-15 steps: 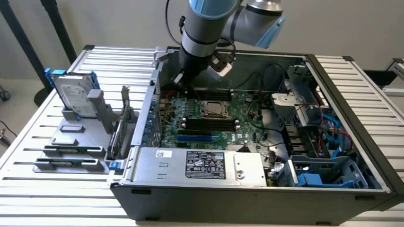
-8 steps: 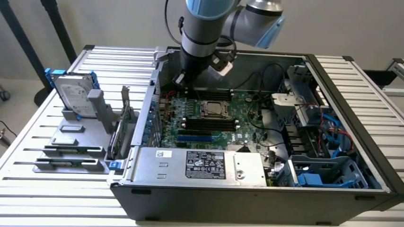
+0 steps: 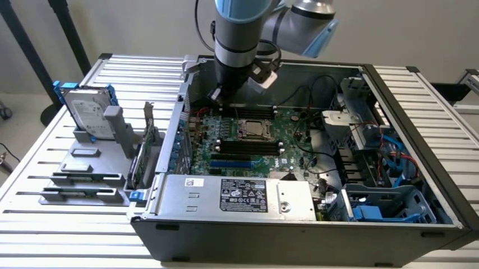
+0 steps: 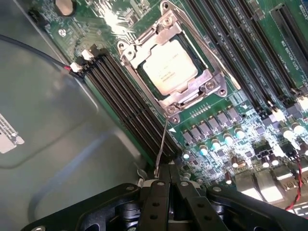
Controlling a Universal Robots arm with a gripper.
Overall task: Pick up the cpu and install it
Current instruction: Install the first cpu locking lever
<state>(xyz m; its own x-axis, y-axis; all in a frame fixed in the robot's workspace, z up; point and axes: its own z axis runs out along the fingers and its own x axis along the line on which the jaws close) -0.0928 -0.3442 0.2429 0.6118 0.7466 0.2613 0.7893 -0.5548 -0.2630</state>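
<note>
The cpu (image 4: 169, 67), a small square chip with a pale metal top, lies flat in its socket (image 4: 144, 43) on the green motherboard (image 3: 288, 126), inside the metal retention frame. In the exterior view the cpu (image 3: 252, 128) is near the board's middle. My gripper (image 3: 222, 96) hangs inside the open case over the board's far corner, toward the exterior view's left of the cpu. In the wrist view the gripper (image 4: 171, 169) is shut, its black fingers (image 4: 156, 192) pressed together. A thin socket lever (image 4: 162, 149) runs from the frame to the fingertips' edge; it is not pinched.
Black memory slots (image 4: 130, 110) flank the socket. A power supply (image 3: 235, 193) fills the case's near side, and a drive cage with blue parts (image 3: 378, 210) and cables is on the exterior view's right. Outside, a hard drive with blue rails (image 3: 88, 115) stands on a grey fixture (image 3: 82, 182).
</note>
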